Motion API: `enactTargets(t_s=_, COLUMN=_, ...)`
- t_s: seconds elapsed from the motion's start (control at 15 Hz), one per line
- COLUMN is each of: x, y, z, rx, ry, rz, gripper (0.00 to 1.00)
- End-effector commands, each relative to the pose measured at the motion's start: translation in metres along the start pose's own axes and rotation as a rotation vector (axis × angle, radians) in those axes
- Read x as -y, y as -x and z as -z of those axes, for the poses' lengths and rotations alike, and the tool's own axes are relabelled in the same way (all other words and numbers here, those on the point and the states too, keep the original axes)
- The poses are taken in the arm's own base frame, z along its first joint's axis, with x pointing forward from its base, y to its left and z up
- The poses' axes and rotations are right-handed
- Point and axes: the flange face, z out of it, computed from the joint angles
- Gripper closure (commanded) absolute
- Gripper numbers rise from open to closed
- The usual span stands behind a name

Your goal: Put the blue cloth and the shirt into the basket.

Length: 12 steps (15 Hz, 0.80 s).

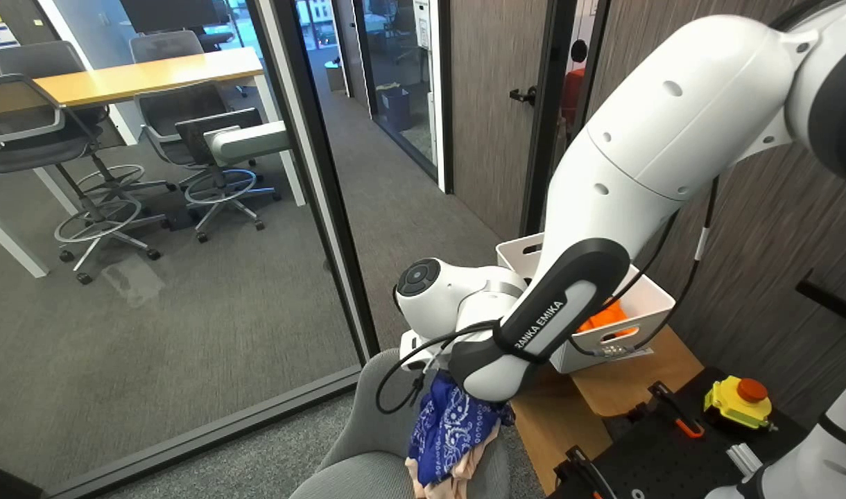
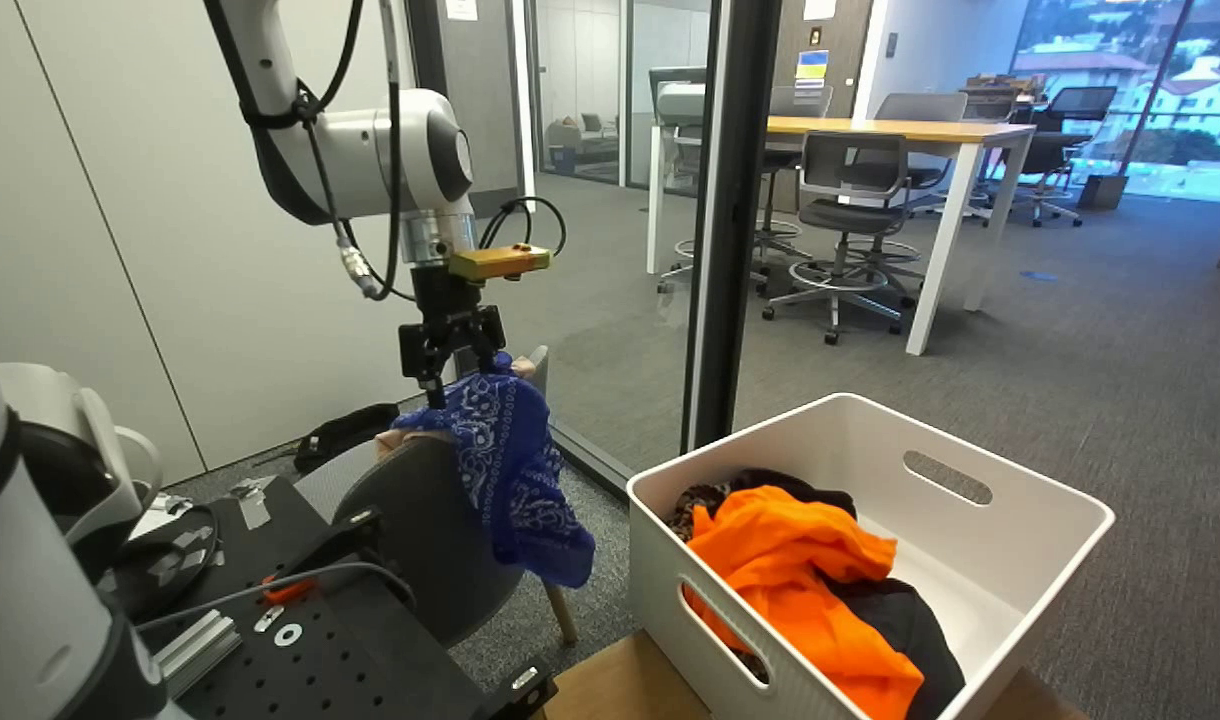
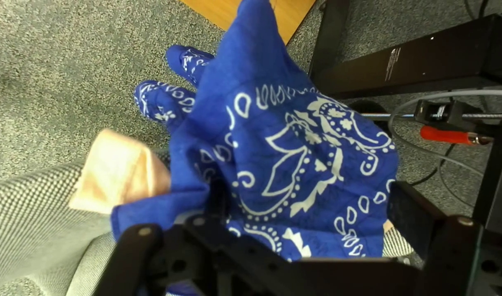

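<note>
Over the grey chair [image 2: 425,540], blue cloth [image 2: 515,470] right below the spread claw [image 2: 461,386].

The chair [image 3: 33,218] is covered in coarse woven fabric, the carpet [image 3: 70,90] below it rough. Over the chair, the blue cloth [image 3: 288,156] looks like thin, matt, creased cotton; the peach shirt [image 3: 111,172] there seems smoother. Near the chair, the basket [image 2: 800,450] appears smooth, matt plastic, the counter [image 2: 625,682] smooth wood. Above the chair, the arm [image 1: 624,132] is glossy and smooth, the tool [image 2: 463,383] dull black.
</note>
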Motion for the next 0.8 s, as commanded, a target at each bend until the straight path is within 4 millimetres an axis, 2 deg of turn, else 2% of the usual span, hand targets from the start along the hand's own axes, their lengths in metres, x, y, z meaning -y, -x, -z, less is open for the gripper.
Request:
enactTargets(t_s=0.0, x=-0.0018, y=0.0013, z=0.0079, rx=-0.009, ry=-0.023, rz=-0.006, gripper=0.00)
enactTargets(t_s=0.33, x=-0.0024, y=0.0014, z=0.0087, rx=-0.015, ry=-0.026, rz=-0.017, gripper=0.00)
enactTargets(t_s=0.4, x=-0.0025, y=0.0015, z=0.0086, rx=-0.016, ry=-0.028, rz=-0.017, gripper=0.18)
enactTargets(t_s=0.73, x=-0.0048, y=0.0026, z=0.0099, rx=-0.020, ry=-0.023, rz=-0.019, gripper=0.58)
